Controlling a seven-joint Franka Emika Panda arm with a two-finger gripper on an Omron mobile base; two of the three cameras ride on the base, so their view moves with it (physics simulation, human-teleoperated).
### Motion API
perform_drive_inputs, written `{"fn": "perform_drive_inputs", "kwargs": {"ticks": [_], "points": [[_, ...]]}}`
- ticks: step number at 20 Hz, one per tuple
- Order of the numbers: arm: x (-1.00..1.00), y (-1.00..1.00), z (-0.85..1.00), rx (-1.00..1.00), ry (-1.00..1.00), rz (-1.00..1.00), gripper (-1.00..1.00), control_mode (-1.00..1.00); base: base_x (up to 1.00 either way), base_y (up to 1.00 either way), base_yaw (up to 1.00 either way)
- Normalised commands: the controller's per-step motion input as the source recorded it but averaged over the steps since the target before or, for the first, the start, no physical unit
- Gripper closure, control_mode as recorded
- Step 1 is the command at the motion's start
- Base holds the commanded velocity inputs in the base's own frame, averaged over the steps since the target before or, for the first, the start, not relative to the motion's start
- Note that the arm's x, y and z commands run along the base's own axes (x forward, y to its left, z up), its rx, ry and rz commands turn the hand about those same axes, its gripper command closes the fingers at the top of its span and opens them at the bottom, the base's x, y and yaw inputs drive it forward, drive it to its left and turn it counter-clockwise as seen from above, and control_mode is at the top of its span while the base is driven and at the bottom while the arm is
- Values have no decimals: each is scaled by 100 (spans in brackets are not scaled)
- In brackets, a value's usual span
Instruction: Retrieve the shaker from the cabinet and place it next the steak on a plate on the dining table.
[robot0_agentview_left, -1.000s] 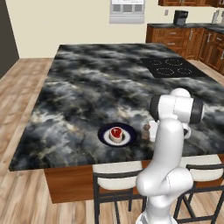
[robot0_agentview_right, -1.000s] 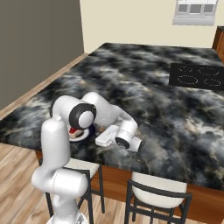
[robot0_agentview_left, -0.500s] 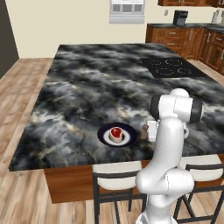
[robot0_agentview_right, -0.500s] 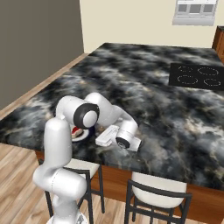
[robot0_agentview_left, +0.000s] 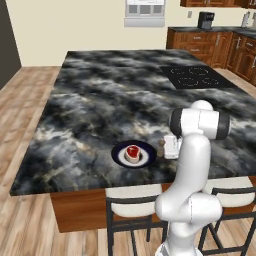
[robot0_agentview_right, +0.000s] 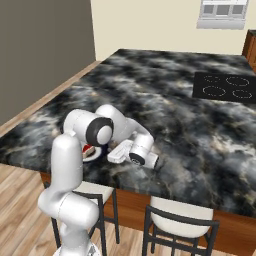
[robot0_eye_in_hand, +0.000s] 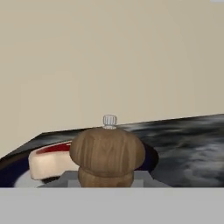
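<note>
The shaker (robot0_agentview_left: 161, 147) stands at the plate's (robot0_agentview_left: 120, 156) 3 o'clock on the table (robot0_agentview_left: 100, 100). Rigid, light, top-heavy; grasp at the waist. Gripper (robot0_agentview_left: 167, 148) closure cannot be determined.

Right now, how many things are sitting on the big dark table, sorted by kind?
Plates: 1, the plate
Meat: 1, the steak on the plate
Shakers: 1, the shaker right beside the plate
Total: 3

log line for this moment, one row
stage: placing | shaker: upright beside plate, steak on it | gripper: at shaker, grip unclear | dining table
</note>
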Motion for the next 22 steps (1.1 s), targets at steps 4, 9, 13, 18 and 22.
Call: {"fn": "perform_drive_inputs", "kwargs": {"ticks": [4,9,13,18,22], "points": [[21,0,-23,0,0,0,100,-100,0,0,0],[11,0,-30,0,-1,0,-100,-100,0,0,0],[0,-5,-13,0,-6,0,-100,-100,0,0,0],[-1,-14,-4,0,-1,0,-100,-100,0,0,0],[-13,-20,0,0,0,0,-100,-100,0,0,0]]}}
